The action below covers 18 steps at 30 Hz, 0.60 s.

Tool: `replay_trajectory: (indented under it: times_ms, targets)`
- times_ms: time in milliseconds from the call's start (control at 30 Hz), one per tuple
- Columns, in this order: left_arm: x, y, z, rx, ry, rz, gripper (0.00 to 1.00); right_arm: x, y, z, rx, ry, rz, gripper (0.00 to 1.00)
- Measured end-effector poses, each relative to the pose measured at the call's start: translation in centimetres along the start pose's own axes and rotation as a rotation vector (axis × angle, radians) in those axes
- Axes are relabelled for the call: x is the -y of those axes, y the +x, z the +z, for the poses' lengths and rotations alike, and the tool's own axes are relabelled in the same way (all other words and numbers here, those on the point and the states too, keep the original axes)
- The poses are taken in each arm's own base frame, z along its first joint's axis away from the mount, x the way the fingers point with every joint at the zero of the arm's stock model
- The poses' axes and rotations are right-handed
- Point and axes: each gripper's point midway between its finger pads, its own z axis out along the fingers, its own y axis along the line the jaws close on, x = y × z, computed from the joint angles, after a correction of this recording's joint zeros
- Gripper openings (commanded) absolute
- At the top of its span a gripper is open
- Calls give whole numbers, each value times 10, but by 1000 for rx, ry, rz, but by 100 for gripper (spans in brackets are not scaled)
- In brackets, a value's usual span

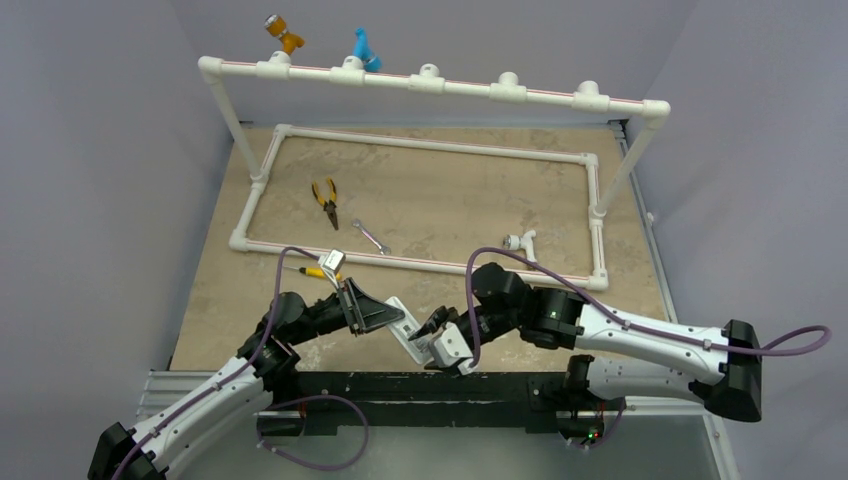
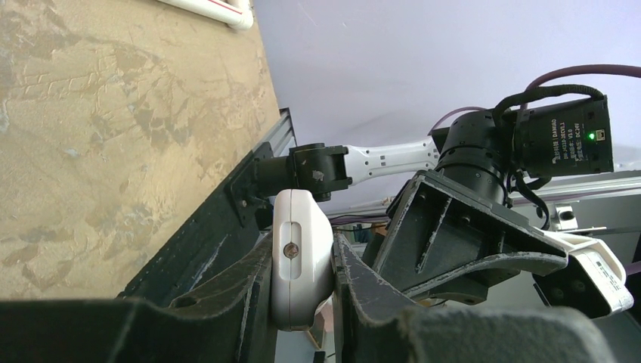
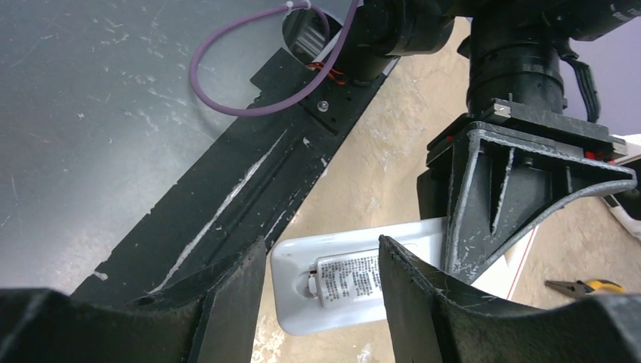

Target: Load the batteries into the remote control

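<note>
**Battery (image 3: 349,280) lies in the remote control (image 3: 408,238)**

My right gripper (image 3: 321,253) stands released astride that battery (label facing up) in the recessed compartment. My left gripper (image 2: 302,253) clenches the remote control over the near edge of the counter (image 1: 450,200).

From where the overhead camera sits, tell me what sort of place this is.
Probably a robotics test cell, not a home: plain grey screen walls enclose a tan stone-patterned tabletop, a white plastic pipe frame stands on it, and yellow-handled pliers and a small silver wrench lie inside.
</note>
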Motion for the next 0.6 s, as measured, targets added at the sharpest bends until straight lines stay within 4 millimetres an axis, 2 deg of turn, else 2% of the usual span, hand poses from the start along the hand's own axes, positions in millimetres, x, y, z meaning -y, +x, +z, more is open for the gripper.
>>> replay_trajectory:
  times_ms: [267,600]
  targets:
    - [0,0,0,-1,1,-6,0,0,7,8,-19,-44,16,56]
    - [0,0,0,-1,0,-6,0,3,19,5,-48,-39,31,56]
